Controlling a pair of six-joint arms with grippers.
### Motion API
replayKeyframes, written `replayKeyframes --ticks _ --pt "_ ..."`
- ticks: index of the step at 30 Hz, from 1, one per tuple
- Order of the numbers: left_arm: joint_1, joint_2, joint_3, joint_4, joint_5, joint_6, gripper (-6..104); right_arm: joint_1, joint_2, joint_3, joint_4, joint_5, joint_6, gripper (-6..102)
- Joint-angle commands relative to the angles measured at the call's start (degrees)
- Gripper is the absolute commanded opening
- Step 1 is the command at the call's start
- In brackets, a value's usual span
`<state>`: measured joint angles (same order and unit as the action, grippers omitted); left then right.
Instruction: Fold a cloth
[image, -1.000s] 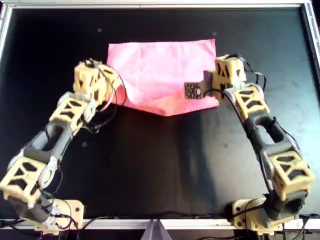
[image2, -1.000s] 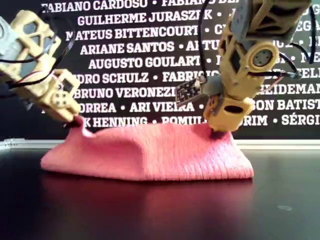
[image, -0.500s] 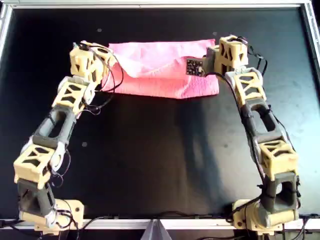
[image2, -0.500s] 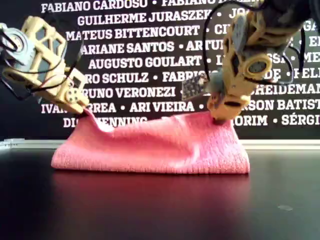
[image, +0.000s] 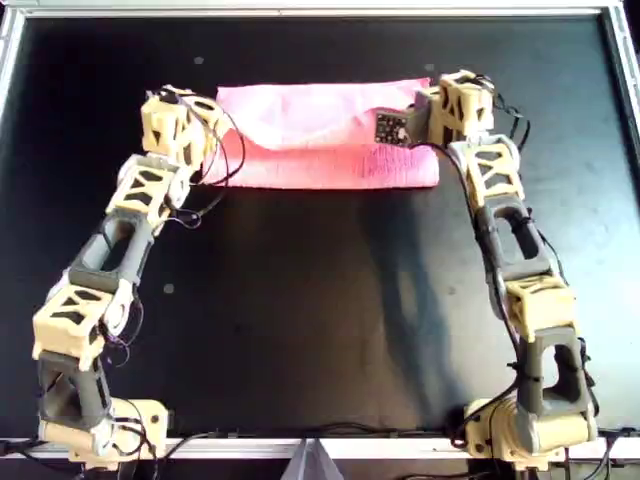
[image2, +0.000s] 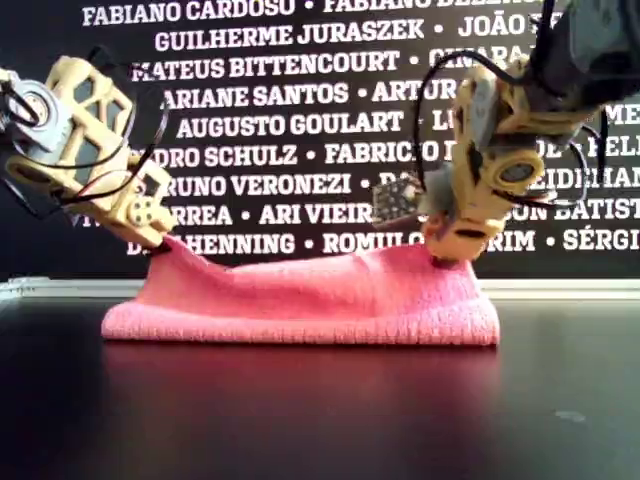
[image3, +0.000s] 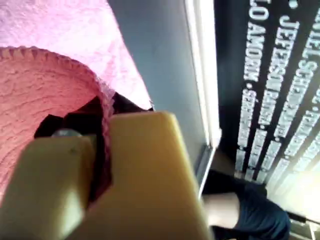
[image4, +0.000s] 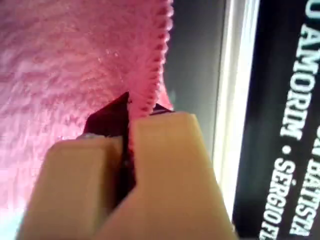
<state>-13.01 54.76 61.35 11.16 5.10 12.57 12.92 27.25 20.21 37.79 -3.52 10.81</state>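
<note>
Cloth: the pink cloth (image: 320, 140) lies as a folded band near the far edge of the black bench (image: 320, 320) in the overhead view, its upper layer raised at both ends.
Left gripper: the left gripper (image3: 102, 150) has its fingers (image3: 145, 185) pinched on the cloth's stitched edge, at the overhead view's left end.
Right gripper: the right gripper (image4: 127, 150) has its fingers (image4: 170, 175) clamped on the hem at the overhead view's right end.
Backdrop: a black banner (image2: 300, 90) with white names stands behind.
</note>
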Motion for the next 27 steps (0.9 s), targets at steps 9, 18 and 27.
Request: replayKeyframes --ticks 9,18,27 --pt "1.4 2.2 -4.6 -1.3 1.2 0.4 -1 -0.8 -1.7 -10.4 -1.9 -1.1 0.18 -1" --pt "1.5 0.1 -4.7 -1.3 0.4 0.3 24 -1.0 -1.8 -10.4 -2.0 -0.1 0.09 20" --pt "1.1 -6.8 -5.6 -1.4 0.9 0.3 51 -1.0 -2.6 -10.4 -2.0 -0.1 0.18 53"
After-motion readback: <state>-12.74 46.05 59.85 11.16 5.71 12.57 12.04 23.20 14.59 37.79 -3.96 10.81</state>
